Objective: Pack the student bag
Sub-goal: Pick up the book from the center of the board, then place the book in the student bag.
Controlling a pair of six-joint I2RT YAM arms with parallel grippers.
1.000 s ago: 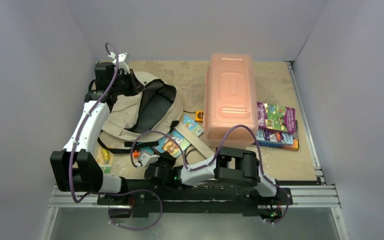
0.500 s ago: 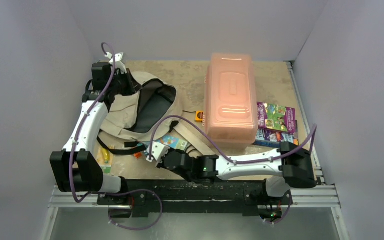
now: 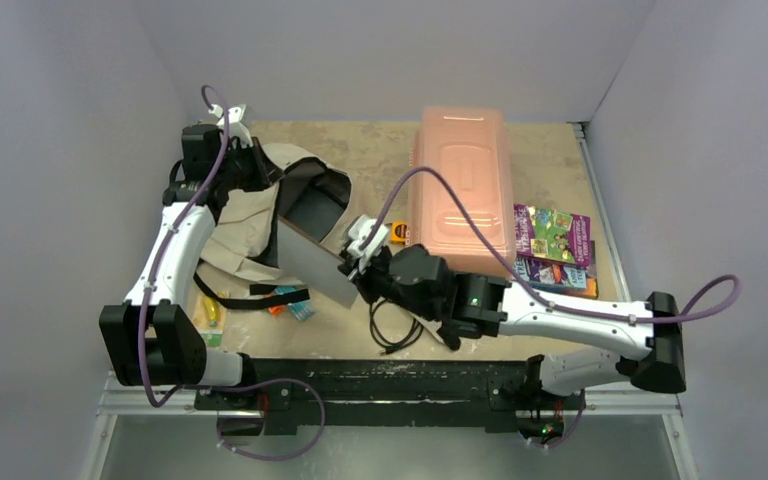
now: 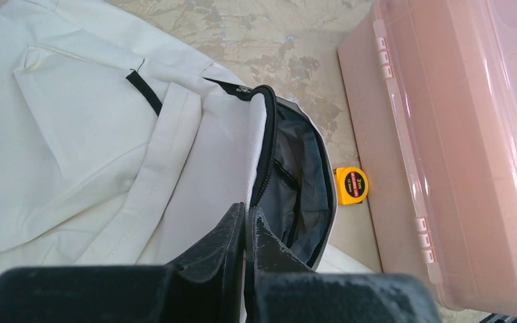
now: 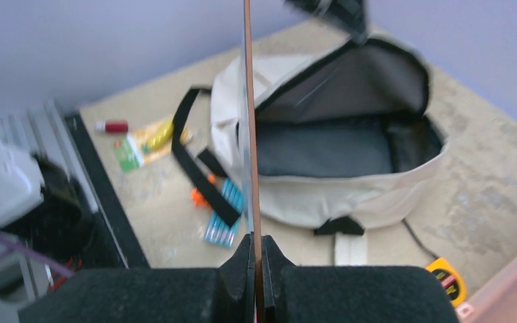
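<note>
1. Beige fabric, the student bag [image 3: 235, 225] lies on the worktop [image 3: 380, 150], its dark mouth gaping toward the right claw [image 3: 357, 250].
2. The left claw [image 3: 260, 165] is clenched on the bag's zipper rim, holding it raised.
3. The right claw grasps a thin grey panel [image 3: 310, 265] that reaches out from it to the bag's mouth.
4. A pink box [image 3: 460, 190] sits just beyond the right claw, with a yellow tape measure [image 3: 398, 232] between them.

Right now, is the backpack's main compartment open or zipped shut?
Open. The student bag gapes wide with its dark lining showing, and the left gripper pinches the zipper rim, holding the mouth up.
</note>
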